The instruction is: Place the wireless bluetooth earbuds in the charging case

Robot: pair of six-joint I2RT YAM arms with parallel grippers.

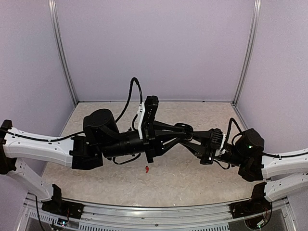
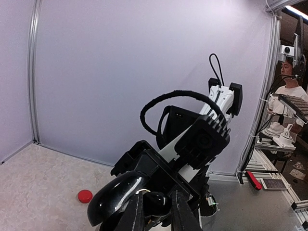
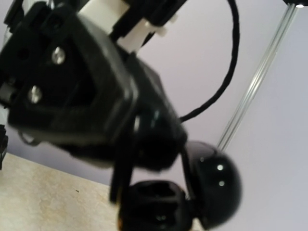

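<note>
The black glossy charging case [image 1: 184,128] hangs above the middle of the table, where both grippers meet. Its lid [image 3: 216,190] stands open beside the base [image 3: 154,207]. My left gripper [image 2: 156,204] is shut on a small round black earbud [image 2: 160,199], held right at the base, with the lid [image 2: 113,197] to its left. My right gripper [image 1: 193,138] comes in from the right and is shut on the case. Its own fingers stay out of its wrist view. A red earbud [image 1: 146,168] lies on the table below the left wrist, also visible as the red earbud [image 2: 85,196].
The left gripper's body [image 3: 72,82] fills the upper left of the right wrist view. The right arm [image 2: 202,139] and its cable loop block the left wrist view. Purple walls close in the speckled table [image 1: 96,173] on three sides.
</note>
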